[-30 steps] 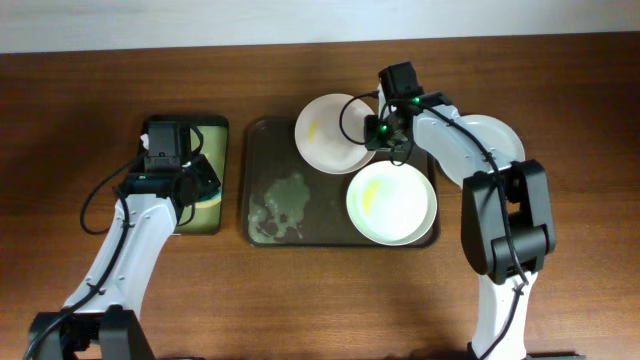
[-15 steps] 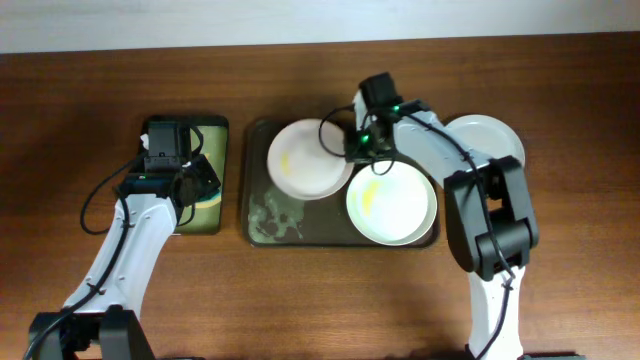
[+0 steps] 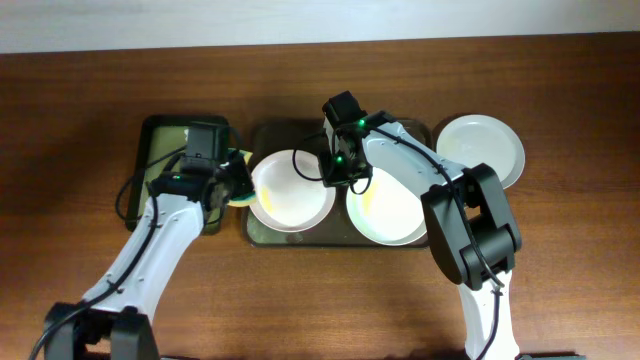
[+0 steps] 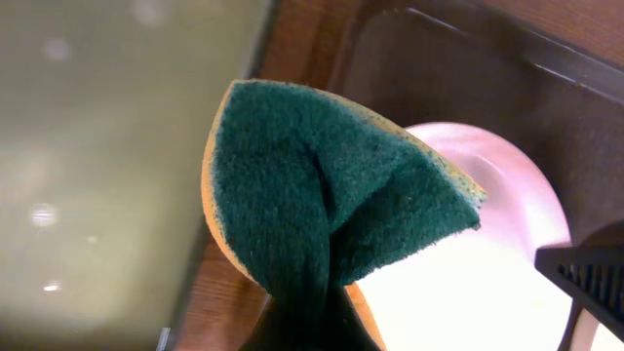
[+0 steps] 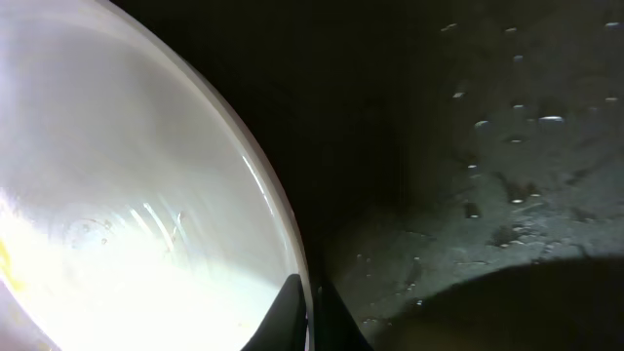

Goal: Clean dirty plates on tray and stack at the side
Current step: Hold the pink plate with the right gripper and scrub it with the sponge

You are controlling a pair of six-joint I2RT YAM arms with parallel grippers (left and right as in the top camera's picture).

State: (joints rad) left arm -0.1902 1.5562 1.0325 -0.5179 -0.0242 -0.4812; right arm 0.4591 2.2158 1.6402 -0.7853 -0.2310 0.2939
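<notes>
Plates first: one plate (image 3: 290, 195) is clamped at its rim by the right claw (image 3: 337, 175), at the tray's (image 3: 340, 243) left half. A green sponge (image 4: 322, 195) is gripped in the left claw (image 3: 232, 185) at that plate's edge. A second plate (image 3: 392, 208) is seen on the tray, a third plate (image 3: 482, 148) on the tabletop (image 3: 560, 260) beside it.

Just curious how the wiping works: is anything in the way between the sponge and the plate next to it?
Nothing visible. The sponge sits at one rim of the plate on the tray; the right fingers pinch the opposite rim, leaving the plate's middle uncovered.
</notes>
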